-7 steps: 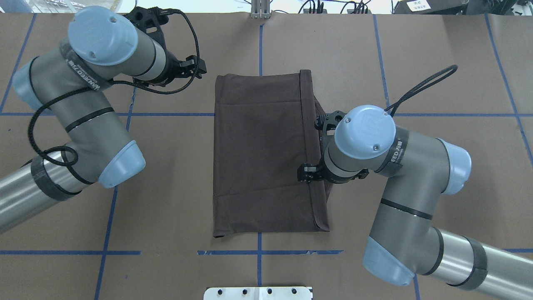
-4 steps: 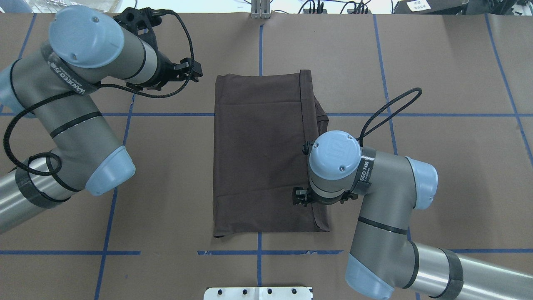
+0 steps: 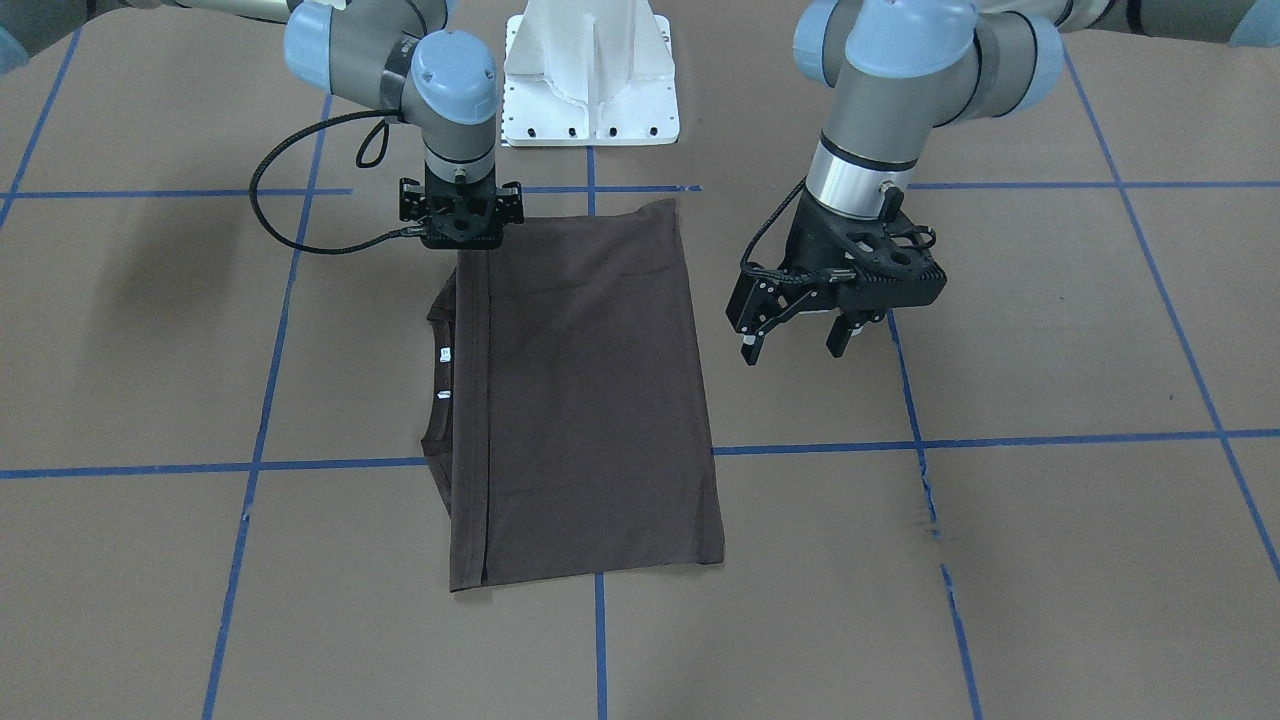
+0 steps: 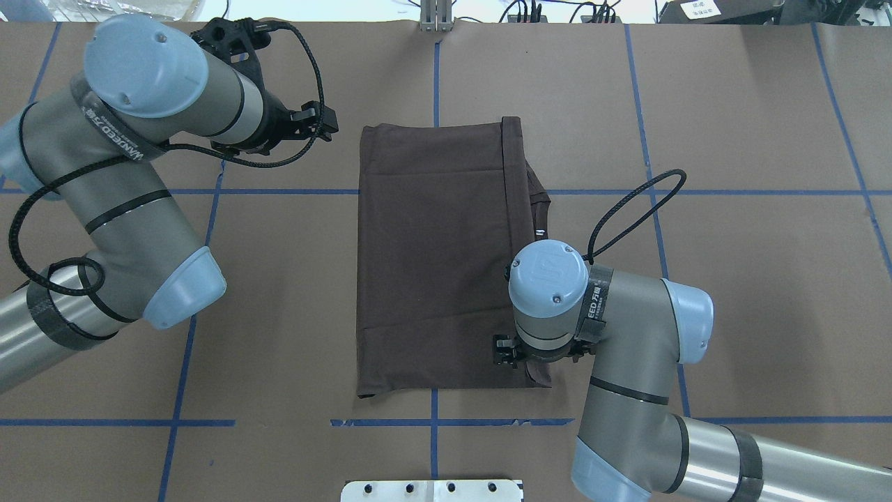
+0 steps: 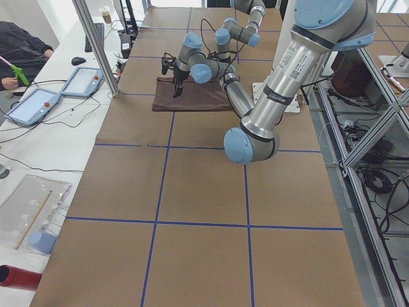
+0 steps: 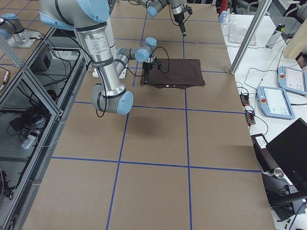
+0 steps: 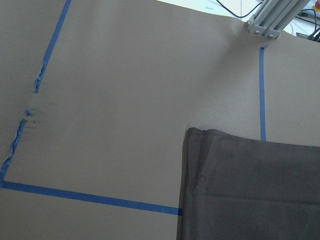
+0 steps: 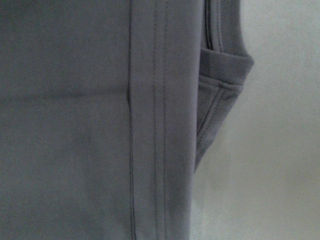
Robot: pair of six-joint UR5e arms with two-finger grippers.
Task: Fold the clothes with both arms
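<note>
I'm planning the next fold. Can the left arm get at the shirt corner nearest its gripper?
Probably yes. The left gripper hangs open beside the T-shirt, with only bare table paper between it and that corner. The right gripper is over the opposite edge, out of the way.

Facing the robot, you have bare table (image 3: 1050, 560) along the bottom and far right. The flat T-shirt (image 3: 590, 400) fills the centre; the right gripper (image 3: 462, 245) stands at its upper left corner, the left gripper (image 3: 792, 350) hangs near its right edge.
</note>
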